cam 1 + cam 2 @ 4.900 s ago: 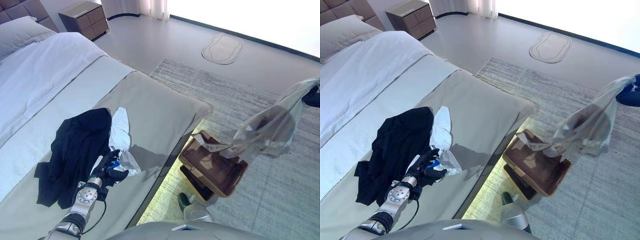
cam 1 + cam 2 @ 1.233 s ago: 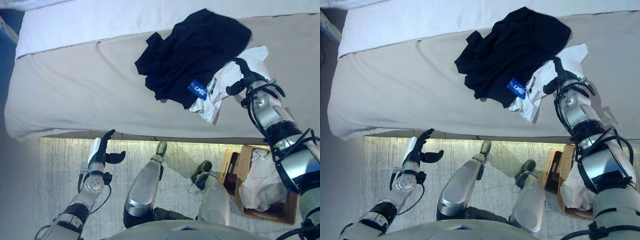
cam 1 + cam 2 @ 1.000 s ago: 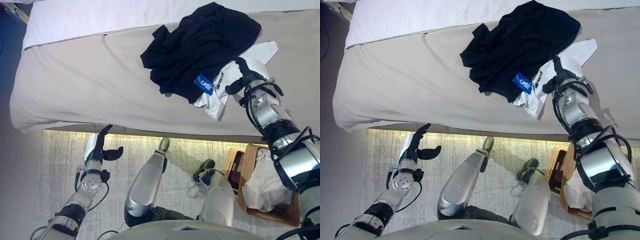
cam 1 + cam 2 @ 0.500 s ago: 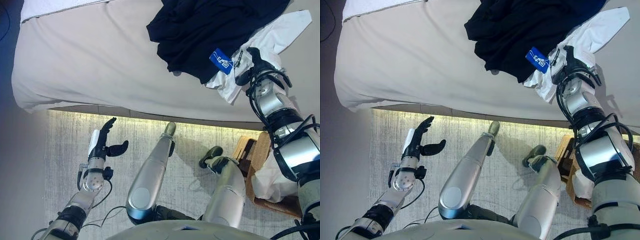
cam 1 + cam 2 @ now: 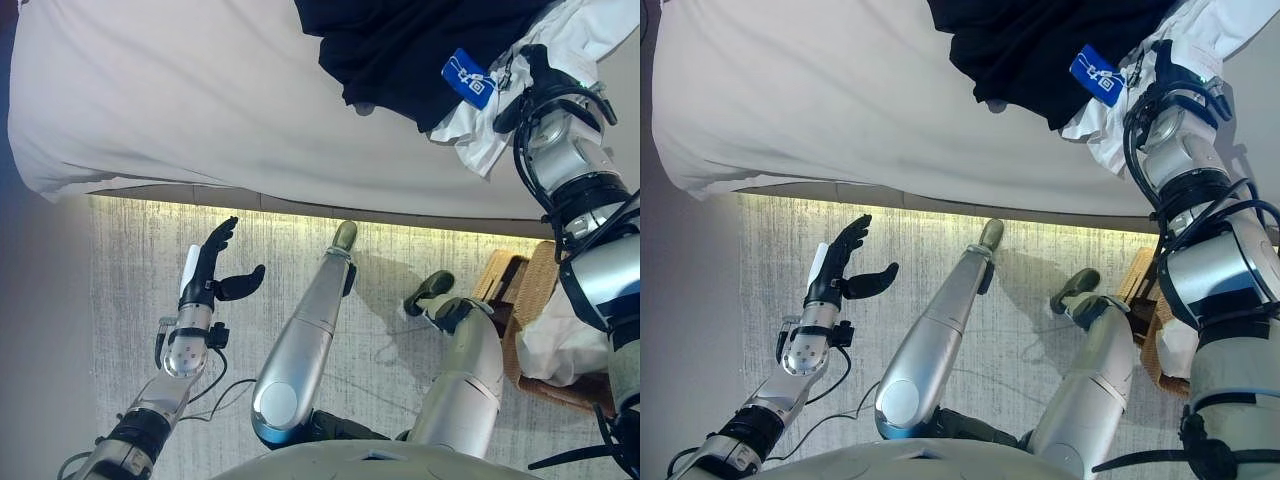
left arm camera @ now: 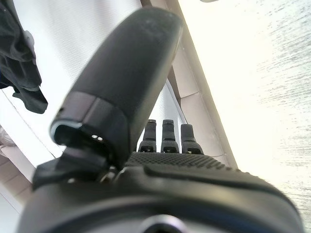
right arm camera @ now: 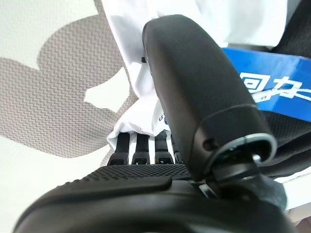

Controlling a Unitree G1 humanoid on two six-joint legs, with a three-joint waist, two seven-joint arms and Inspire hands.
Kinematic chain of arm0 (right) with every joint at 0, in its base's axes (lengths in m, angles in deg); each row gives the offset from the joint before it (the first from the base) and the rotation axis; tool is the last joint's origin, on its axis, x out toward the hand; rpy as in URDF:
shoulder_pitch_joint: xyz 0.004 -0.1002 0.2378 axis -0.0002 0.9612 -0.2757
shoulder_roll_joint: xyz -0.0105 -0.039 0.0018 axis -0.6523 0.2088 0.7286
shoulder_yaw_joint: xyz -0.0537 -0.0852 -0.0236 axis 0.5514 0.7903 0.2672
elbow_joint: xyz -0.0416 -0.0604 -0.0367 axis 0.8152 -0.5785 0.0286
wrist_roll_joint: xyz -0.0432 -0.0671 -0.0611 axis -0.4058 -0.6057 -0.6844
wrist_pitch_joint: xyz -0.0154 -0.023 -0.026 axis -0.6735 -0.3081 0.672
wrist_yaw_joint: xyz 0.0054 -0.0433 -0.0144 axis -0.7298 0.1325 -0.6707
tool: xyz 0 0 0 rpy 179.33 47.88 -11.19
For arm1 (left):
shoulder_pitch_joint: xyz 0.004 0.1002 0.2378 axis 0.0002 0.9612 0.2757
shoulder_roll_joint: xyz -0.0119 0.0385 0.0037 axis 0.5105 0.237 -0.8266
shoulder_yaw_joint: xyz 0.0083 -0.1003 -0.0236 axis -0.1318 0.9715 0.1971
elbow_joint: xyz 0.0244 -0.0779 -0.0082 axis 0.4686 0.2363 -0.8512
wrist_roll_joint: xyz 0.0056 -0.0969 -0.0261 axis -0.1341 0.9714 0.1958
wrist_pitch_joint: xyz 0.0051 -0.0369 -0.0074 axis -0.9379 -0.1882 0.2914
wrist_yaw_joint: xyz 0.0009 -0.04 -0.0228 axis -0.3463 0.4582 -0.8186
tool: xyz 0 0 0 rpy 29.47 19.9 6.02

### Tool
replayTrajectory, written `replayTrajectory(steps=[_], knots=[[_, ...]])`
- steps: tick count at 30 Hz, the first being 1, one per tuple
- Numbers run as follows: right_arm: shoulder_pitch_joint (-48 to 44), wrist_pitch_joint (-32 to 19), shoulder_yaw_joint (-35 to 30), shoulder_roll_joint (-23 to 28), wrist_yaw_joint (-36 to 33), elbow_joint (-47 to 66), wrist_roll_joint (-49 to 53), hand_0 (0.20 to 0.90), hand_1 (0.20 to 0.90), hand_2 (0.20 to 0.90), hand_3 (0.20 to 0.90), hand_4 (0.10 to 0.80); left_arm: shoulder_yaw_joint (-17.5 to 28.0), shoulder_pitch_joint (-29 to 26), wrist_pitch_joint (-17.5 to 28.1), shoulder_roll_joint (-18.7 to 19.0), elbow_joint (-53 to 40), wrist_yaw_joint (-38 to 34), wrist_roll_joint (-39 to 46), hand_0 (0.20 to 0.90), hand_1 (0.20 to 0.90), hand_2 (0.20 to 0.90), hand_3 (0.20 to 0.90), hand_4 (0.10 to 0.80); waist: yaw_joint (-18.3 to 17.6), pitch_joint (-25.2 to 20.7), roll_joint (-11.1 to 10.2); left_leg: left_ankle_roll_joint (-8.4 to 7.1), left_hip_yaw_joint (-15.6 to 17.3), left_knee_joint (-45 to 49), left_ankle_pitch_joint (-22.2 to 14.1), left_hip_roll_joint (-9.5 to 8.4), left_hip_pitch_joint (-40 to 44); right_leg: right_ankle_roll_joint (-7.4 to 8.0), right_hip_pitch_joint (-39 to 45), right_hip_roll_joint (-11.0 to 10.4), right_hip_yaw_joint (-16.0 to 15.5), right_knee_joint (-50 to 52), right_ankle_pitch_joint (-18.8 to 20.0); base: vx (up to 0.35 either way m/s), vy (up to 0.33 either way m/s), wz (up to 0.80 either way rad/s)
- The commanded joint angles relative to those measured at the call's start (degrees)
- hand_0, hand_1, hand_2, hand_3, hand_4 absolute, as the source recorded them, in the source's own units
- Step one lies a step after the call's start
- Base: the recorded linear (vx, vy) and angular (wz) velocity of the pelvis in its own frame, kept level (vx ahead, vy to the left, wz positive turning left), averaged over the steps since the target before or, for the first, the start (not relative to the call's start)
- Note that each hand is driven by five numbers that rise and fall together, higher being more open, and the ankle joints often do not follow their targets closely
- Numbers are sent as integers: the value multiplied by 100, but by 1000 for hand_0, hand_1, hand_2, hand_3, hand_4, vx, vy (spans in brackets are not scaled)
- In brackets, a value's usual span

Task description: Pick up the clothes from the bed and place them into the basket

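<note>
A black garment point(image 5: 410, 45) lies bunched on the beige bed point(image 5: 180, 110), with a blue tag point(image 5: 467, 78) at its edge. A white garment point(image 5: 470, 140) lies partly under it and reaches to the right. My right hand point(image 5: 535, 85) rests on this white garment point(image 7: 141, 58) beside the tag point(image 7: 272, 82). Its fingers point(image 7: 141, 145) are straight, their tips at the cloth's fold, and its thumb stands clear. My left hand point(image 5: 205, 285) hangs open over the rug and holds nothing. A woven basket point(image 5: 528, 290) stands on the floor at the right with a pale cloth point(image 5: 560, 335) in it.
The bed's front edge point(image 5: 300, 200) runs across the view, lit from below. A grey rug point(image 5: 130, 240) covers the floor between the bed and me. The basket stands close below my right arm.
The whole picture has shifted, so the bed and clothes now sit higher and nearer. My right hand stays on the white garment. My left hand has come down a little over the rug.
</note>
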Motion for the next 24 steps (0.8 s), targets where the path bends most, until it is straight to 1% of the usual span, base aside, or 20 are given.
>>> replayTrajectory(steps=[1,7,10,12,18,23,24], knots=[[-475,-340,368,558,-121,-19,86,300,300,300,200,100,161,239,444,335,-653,-146,231,900,900,900,900,800,152,-217,372,432,619,247,-363,-132,17,-344,145,542,-180,638,-415,-83,-72,-1],[-475,-498,318,551,-127,-105,107,300,300,300,200,100,139,237,492,331,-547,-222,173,900,900,900,900,800,121,-217,310,391,602,98,-323,-109,276,-345,452,647,-219,440,-371,-46,-33,-1],[-418,-537,269,558,-143,-88,95,300,300,300,200,100,166,275,549,333,-477,-221,161,900,900,900,900,800,93,-217,274,342,583,7,-301,-90,468,-341,662,683,-226,313,-337,-20,-21,-12],[-352,-479,219,546,-154,-46,73,300,300,300,200,100,181,280,579,341,-450,-216,144,900,900,900,900,800,68,-217,241,295,583,-110,-273,-68,691,-330,924,698,-236,156,-300,-12,-32,-6],[-191,-586,57,650,-156,-117,160,300,300,300,200,100,259,230,562,361,-352,-105,86,900,900,900,900,800,-7,-217,113,221,528,-558,-204,-32,1514,-288,1756,677,-258,-304,-228,14,-19,-4],[-107,-678,-91,808,-152,-119,205,300,300,300,200,100,303,115,445,376,-308,-61,26,900,900,900,900,800,-91,-219,-32,127,491,-994,-156,66,2368,-269,2652,698,-286,-881,-140,51,-23,-5],[-42,-710,-132,871,-138,-103,231,300,300,300,200,100,326,109,383,378,-290,-40,11,900,900,900,900,800,-114,-323,-95,102,471,-1128,-133,110,2562,-257,2864,716,-292,-1082,-103,105,-21,-12]])
